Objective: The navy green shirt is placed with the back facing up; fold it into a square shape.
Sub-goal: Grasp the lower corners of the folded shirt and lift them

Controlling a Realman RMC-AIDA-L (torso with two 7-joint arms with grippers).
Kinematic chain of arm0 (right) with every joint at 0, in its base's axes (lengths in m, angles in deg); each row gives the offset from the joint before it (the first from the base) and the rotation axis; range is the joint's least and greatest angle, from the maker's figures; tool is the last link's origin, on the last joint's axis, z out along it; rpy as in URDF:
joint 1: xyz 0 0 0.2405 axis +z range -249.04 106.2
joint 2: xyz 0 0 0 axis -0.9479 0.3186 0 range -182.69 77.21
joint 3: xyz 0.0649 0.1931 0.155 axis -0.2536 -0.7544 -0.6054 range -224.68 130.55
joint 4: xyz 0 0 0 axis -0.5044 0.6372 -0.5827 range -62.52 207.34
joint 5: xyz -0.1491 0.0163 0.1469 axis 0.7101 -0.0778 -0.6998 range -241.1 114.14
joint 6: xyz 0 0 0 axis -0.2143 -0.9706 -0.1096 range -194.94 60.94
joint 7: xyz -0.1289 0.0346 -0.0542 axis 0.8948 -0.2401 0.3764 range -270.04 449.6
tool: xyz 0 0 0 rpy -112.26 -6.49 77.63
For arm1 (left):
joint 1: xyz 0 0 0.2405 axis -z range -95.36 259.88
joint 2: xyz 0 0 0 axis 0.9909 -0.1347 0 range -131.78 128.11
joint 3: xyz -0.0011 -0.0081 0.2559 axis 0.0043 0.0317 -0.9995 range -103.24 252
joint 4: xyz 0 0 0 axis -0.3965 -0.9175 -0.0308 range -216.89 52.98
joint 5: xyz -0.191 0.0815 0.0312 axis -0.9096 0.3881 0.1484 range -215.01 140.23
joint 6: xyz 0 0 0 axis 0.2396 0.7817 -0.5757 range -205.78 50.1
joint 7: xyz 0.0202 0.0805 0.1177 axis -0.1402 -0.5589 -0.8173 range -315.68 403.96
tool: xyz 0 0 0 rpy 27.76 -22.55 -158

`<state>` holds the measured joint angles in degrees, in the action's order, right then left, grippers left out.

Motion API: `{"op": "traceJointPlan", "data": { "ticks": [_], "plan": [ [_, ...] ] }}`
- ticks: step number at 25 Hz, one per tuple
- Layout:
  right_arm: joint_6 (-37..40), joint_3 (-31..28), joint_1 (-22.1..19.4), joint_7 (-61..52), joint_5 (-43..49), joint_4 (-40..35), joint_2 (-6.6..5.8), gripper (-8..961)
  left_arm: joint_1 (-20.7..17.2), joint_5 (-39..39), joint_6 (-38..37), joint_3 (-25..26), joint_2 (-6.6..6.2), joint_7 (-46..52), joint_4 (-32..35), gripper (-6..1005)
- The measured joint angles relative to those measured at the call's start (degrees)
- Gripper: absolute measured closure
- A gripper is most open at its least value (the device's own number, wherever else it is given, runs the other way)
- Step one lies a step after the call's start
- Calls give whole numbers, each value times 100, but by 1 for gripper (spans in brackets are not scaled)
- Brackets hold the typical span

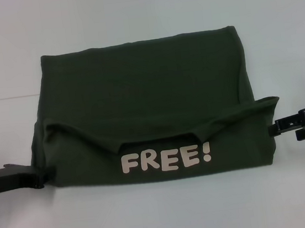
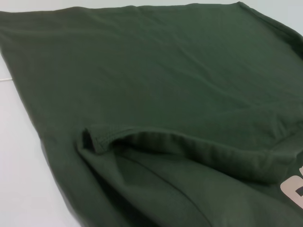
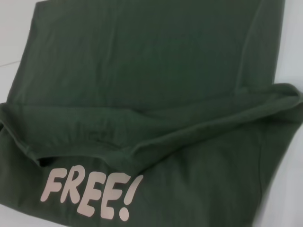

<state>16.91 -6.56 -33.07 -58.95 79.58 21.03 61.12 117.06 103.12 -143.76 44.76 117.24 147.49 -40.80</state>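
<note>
The black left gripper (image 1: 37, 182) at lower left and black right gripper (image 1: 273, 127) at right edge are at the dark olive-green cotton shirt's (image 1: 145, 98) sides; grip unclear. The folded shirt fills the centre of the white table (image 1: 140, 10), cream "FREE!" lettering (image 1: 166, 158) exposed

A staged test bench, as in a robotics lab, was suggested rather than a home. A plain white table (image 1: 140, 15) was seen in every view, unmarked but for a faint seam. Nothing domestic was shown around it. No walls or furniture were shown, so the room type could not be confirmed.
</note>
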Motion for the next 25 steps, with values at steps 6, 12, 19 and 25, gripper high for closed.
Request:
{"op": "traceJointPlan", "data": {
  "ticks": [6, 12, 19, 25],
  "plan": [
    [-135, 148, 47, -46, 113, 235, 21, 42, 4, -5, -9, 0, -6, 0, 25, 956],
    [-424, 307, 99, -47, 124, 391, 47, 55, 7, -6, -9, 0, -7, 0, 25, 953],
    [-945, 434, 280, -6, 115, 917, 128, 71, 10, -6, -8, 0, -7, 6, 24, 949],
    [-1284, 530, 362, -1, 105, 1122, 232, 84, 15, -6, -21, 0, -7, 18, 24, 946]
  ]
}}
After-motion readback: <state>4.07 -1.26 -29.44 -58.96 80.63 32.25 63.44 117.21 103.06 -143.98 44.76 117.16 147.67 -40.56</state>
